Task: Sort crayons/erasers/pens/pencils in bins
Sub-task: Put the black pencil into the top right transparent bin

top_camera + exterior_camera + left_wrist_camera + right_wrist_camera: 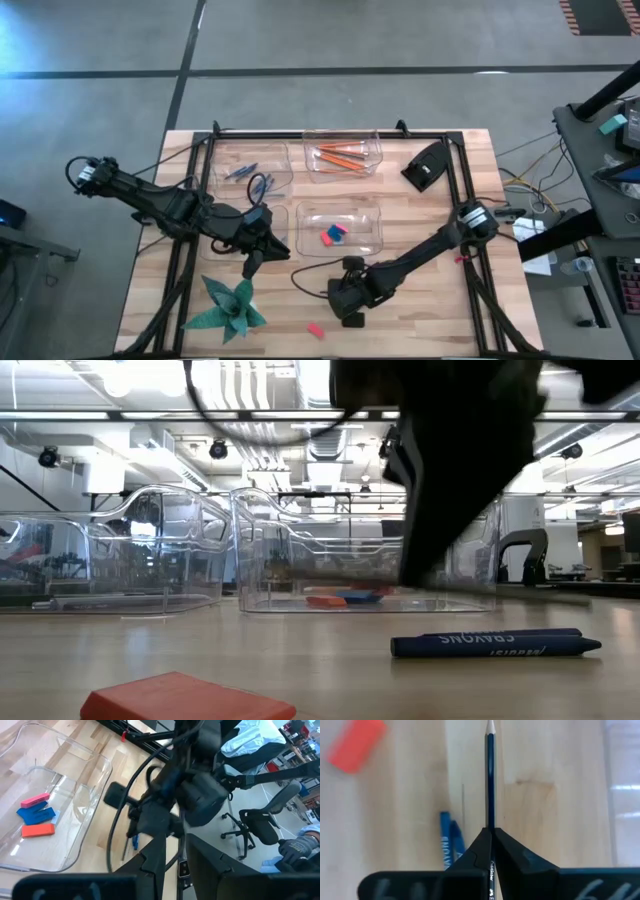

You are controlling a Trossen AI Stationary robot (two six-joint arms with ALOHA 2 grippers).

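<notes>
Nearest the table's (420,310) front edge, at 6 o'clock in the high view, a red eraser (316,330) lies loose on the wood; green paper star (228,308) sits at 8 o'clock.

Just behind the eraser, the right end effector (490,832) hangs low over the table, fingers pinched tight on a dark blue pencil (490,775) w/ a pale sharpened tip, which sticks out straight ahead past the fingertips. Two blue crayons lie flat on the table just beside it, not touching; low view shows the same crayons (495,644) lying side by side.

Left end effector (254,262) hovers at 9 o'clock of centre, above the near-left bin (222,222); fingers narrow, can't tell if anything is held.

Mid table: near-right bin (372,242) w/ red and blue erasers (333,235) inside.

Far row: far-left bin (283,160) w/ blue sticks (250,177), far-right bin (372,145) w/ orange pencils (342,157). Black block (426,166) at 2 o'clock, apart from the bins.
</notes>
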